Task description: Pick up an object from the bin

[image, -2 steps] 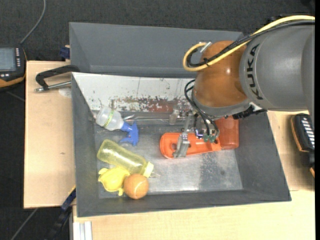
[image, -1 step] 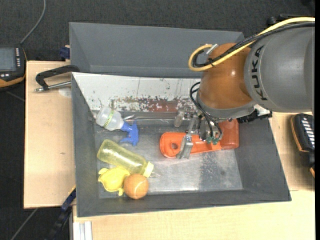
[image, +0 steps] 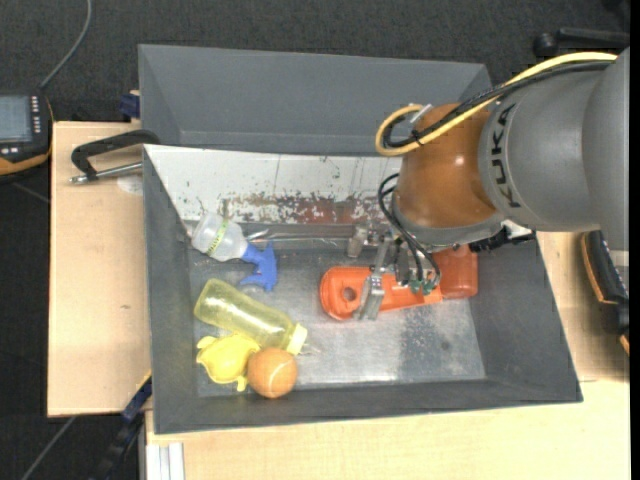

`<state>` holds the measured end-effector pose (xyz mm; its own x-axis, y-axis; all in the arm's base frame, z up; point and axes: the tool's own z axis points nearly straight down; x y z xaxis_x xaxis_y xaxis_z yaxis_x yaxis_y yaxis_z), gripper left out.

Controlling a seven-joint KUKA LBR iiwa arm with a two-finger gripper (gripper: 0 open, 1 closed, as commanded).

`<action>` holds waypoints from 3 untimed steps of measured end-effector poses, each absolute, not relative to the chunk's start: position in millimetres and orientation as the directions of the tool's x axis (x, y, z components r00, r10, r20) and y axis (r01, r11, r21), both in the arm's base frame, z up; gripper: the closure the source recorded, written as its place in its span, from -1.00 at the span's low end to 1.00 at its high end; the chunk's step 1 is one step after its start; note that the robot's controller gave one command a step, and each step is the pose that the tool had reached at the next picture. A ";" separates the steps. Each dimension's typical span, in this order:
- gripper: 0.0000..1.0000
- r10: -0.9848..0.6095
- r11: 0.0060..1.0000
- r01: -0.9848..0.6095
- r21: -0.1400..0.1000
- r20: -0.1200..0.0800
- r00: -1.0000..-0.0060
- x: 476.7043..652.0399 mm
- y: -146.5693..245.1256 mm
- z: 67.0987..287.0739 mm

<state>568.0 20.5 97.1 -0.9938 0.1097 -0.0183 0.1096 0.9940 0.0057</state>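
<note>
My fingers (image: 390,290) look spread, with nothing pinched between them. The orange plastic thing (image: 456,276) lies directly beneath them. Its long axis runs crosswise under the tips, with the loop end past one side and the blocky end past the other, so I judge the grip should close across its narrow width.

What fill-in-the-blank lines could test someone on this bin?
The gripper is over a ____ tool-like thing mid-bin.
The small ball touches a ____ lump.
The clear thing near the back wall has a ____ piece.
Missing words: orange, yellow, blue.
</note>
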 end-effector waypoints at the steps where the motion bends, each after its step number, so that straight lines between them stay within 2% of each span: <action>1: 1.00 0.115 0.993 0.115 0.006 -0.009 -0.993 575.5 7.6 75.0; 2: 1.00 0.115 0.993 0.115 0.006 -0.009 -0.993 575.5 7.5 75.0; 3: 1.00 0.086 0.996 0.086 0.007 -0.011 -0.996 569.1 -3.2 110.3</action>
<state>569.1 -3.2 110.3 -0.9962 0.0859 -0.0115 0.0858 0.9963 0.0069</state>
